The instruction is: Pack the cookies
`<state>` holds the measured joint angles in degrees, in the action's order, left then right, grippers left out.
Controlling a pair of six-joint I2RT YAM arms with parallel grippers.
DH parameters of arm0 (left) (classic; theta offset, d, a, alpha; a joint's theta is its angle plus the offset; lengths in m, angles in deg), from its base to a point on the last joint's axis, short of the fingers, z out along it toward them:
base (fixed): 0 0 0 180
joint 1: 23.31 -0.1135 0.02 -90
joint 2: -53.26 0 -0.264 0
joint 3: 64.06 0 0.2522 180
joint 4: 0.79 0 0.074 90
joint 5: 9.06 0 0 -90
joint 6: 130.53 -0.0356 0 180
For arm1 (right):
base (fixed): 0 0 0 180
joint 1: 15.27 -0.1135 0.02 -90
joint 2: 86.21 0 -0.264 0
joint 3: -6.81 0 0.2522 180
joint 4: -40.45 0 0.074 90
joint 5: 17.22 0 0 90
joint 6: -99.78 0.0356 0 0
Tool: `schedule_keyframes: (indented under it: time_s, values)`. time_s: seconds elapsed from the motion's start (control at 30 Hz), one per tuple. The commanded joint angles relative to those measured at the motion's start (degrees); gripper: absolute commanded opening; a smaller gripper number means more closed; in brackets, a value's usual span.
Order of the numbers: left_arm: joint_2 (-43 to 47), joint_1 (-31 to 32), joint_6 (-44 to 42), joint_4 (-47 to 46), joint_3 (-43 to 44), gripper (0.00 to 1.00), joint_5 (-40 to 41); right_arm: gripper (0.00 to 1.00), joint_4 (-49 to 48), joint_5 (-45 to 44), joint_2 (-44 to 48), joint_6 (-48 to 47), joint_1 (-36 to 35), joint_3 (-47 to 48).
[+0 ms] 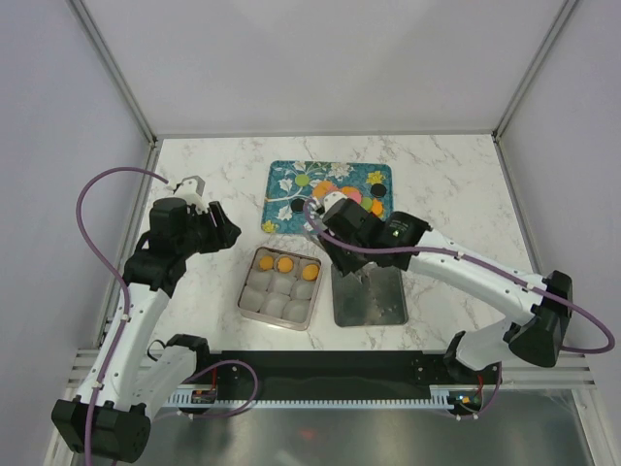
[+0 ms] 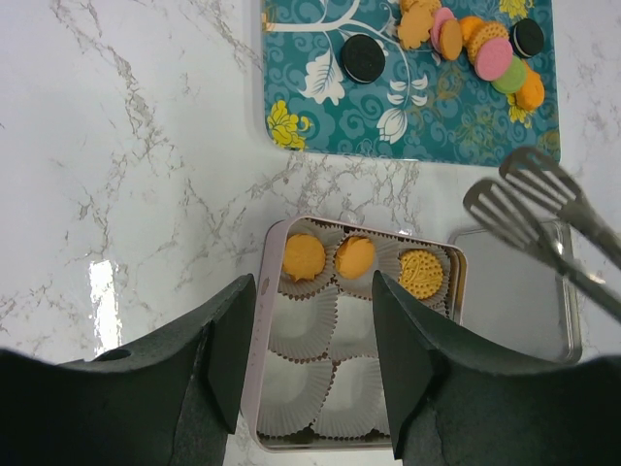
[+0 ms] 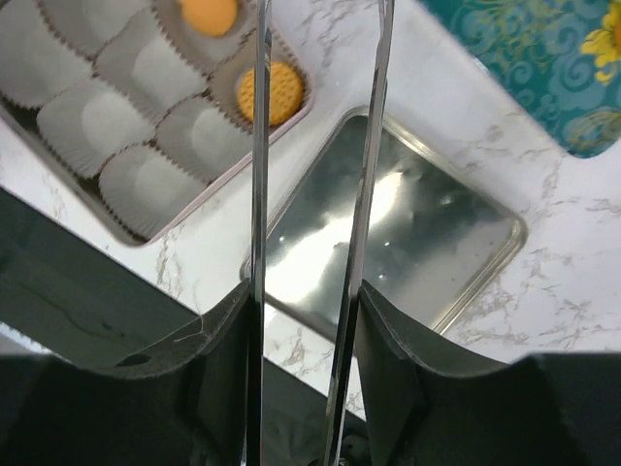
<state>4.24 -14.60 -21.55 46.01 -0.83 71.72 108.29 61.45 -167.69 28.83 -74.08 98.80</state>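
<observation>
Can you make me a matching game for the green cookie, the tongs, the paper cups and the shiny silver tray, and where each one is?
1 green cookie
2 tongs
3 paper cups
4 silver tray

A in the right gripper
B on the teal tray
C inside the box
D on the table, beside the box

Pairs: 1-B, 2-A, 3-C, 4-D

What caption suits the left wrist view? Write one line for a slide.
Open left claw hovers over the tin, three orange cookies in its far row, tongs alongside.

Shiny metal tongs (image 2: 505,214) and lid (image 3: 417,243), glossy marbled tabletop (image 2: 146,146), paper cups (image 2: 301,330)
</observation>
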Motion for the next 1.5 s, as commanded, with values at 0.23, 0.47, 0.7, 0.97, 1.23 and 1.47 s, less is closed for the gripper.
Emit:
schedule_keyframes:
  time_s: [0.23, 0.47, 0.7, 0.97, 1.23, 1.47]
  values:
    - [0.6, -0.1, -0.3, -1.8, -0.1, 0.6, -1.4, 0.5, -6.5, -1.7, -3.8, -5.4, 23.2, 0.6]
    - [0.0, 1.3, -0.2, -1.9, -0.1, 0.59, -1.6, 0.52, -8.6, -3.5, -5.6, -5.9, 30.8, -2.6]
    - [-0.6, 2.3, -0.2, -1.9, 0.1, 0.6, -1.8, 0.52, -10.6, -1.2, -5.8, -4.9, 31.4, -6.6]
    - [-0.5, 2.5, -0.2, -1.9, 0.0, 0.59, -1.7, 0.52, -12.5, 0.6, -6.2, -5.0, 31.4, -9.8]
    - [-0.6, 2.5, -0.2, -2.0, -0.1, 0.59, -1.4, 0.51, -13.9, 1.1, -8.5, -5.1, 31.4, -9.4]
    - [-0.5, 2.6, -0.3, -1.9, -0.1, 0.59, -1.2, 0.45, -13.9, 1.2, -10.5, -5.2, 31.3, -7.7]
